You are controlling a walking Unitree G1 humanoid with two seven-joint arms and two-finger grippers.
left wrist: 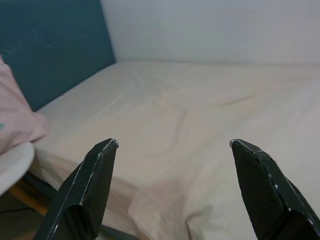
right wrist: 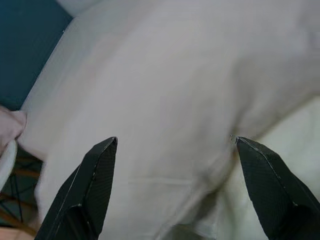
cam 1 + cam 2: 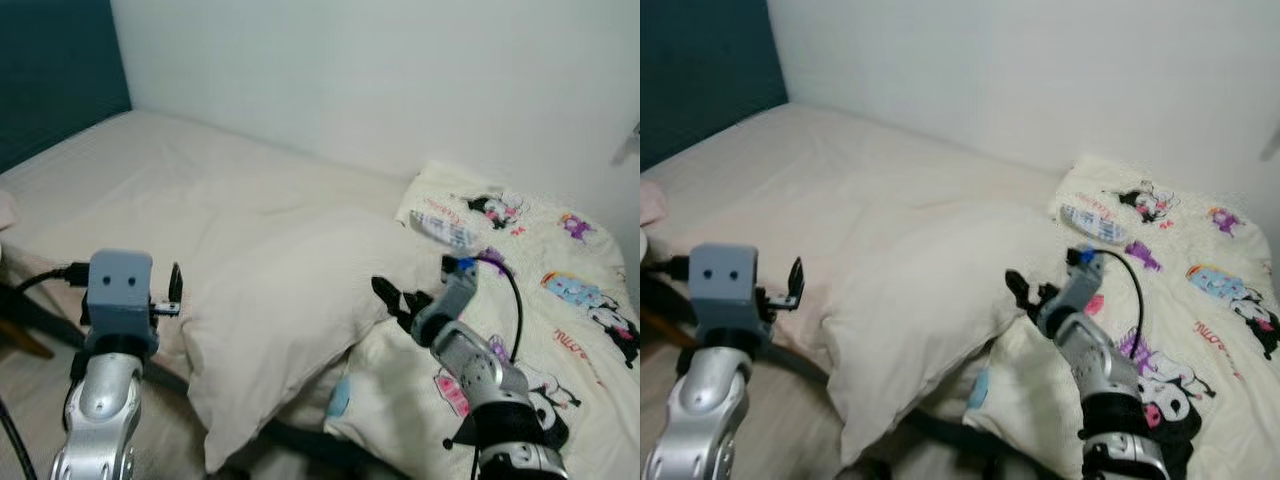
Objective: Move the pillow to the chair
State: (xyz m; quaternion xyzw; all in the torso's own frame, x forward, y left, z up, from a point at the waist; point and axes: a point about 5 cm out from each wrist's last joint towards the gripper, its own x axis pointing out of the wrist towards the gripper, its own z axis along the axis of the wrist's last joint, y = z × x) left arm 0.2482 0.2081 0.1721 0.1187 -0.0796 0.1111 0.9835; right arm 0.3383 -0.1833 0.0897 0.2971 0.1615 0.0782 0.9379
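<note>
A: Where is the pillow (image 3: pixel 285 320) seen?

B: It is seen lying on the bed (image 3: pixel 150 190), at the near edge, with one corner hanging down over the side. Its right end is overlapped onto a cartoon-printed blanket (image 3: pixel 560 290) that is bunched at the bed's right end, against the white wall (image 3: pixel 400 70).

A: What is noted of the right gripper (image 3: pixel 395 296)?

B: It is held low over the printed blanket, just beside the pillow's right edge. In the right wrist view its fingers (image 2: pixel 92 185) are seen spread wide apart, with the pillow's pale cloth between and beyond them. Whether the tips are touching the cloth cannot be told.

A: And the left gripper (image 3: pixel 172 290)?

B: It is raised near the bed's front edge, just beside the pillow's left side. Its fingers (image 1: pixel 95 185) are recorded as wide apart in the left wrist view, nothing held between them, and the bare sheet is seen ahead.

A: Anything else logged?

B: A dark teal headboard (image 3: pixel 55 70) is noted at the bed's left end. A pink cushion (image 1: pixel 17 120) is seen beside it, and a white rounded edge on wooden legs (image 1: pixel 12 167) is seen below that; what it belongs to cannot be told.
</note>
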